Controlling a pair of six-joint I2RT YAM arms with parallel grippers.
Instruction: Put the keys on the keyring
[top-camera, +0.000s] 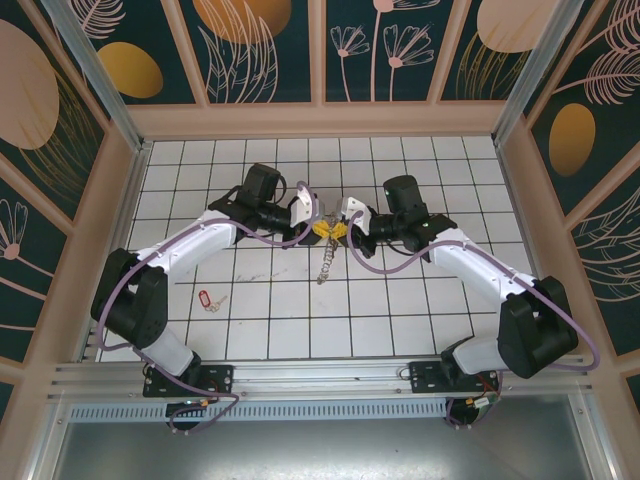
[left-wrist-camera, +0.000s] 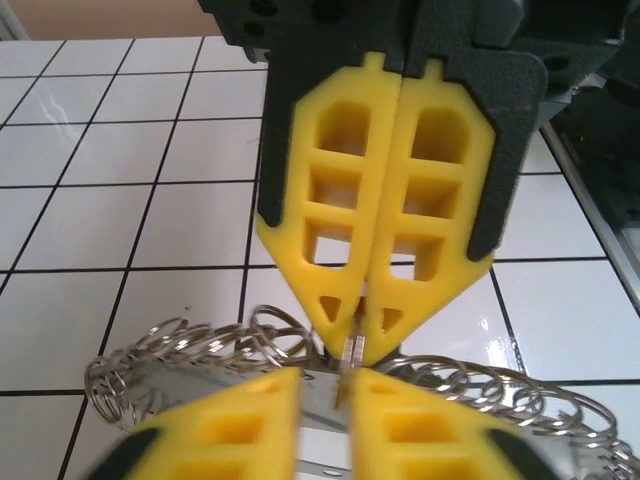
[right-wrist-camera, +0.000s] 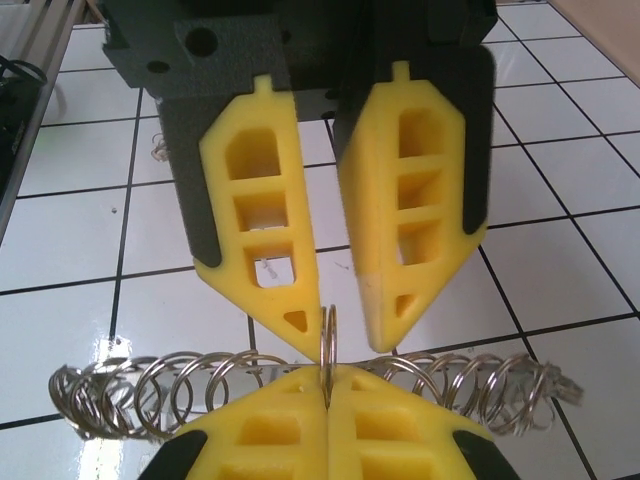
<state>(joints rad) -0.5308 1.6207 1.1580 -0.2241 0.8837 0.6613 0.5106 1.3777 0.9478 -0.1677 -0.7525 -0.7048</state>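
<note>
Right hand is clenched on the keyring, held above the centre of the counter. Left hand stands slightly parted astride one ring, gripping nothing visible. Red-tagged key lies well apart toward the near-left corner, long axis left-right, on the left hand's side.

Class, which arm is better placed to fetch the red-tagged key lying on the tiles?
Left. The red-tagged metal key lies on the robot's left, and the left pincer stands slightly open, while the right pincer is shut on the chain of silver metal rings.
</note>
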